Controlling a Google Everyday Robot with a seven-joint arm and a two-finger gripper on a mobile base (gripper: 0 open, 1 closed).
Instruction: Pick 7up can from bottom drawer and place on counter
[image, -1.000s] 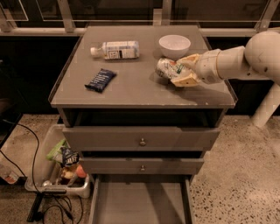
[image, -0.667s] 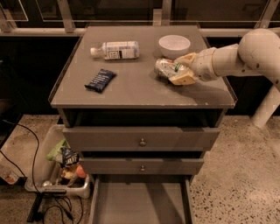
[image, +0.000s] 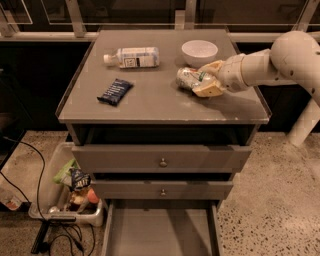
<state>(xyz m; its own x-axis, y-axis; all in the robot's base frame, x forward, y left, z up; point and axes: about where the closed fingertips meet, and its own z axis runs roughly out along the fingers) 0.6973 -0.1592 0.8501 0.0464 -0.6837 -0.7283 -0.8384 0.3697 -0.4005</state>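
The 7up can (image: 188, 78) lies on its side on the counter (image: 150, 102), right of the middle, just in front of the white bowl. My gripper (image: 206, 80) comes in from the right on a white arm and its yellowish fingers (image: 210, 90) are opening around the can's right end. The can rests on or just above the counter top. The bottom drawer (image: 162, 232) is pulled open at the bottom of the view and its grey floor is bare.
A white bowl (image: 199, 51) stands at the back right of the counter. A clear bottle with a white label (image: 133, 57) lies at the back left. A dark snack packet (image: 115, 91) lies at the front left. A tub of clutter (image: 70, 192) sits on the floor to the left.
The arm and gripper have shifted slightly, and the gripper is now opening, with the can still at about the same spot on the counter. Nothing else has moved.
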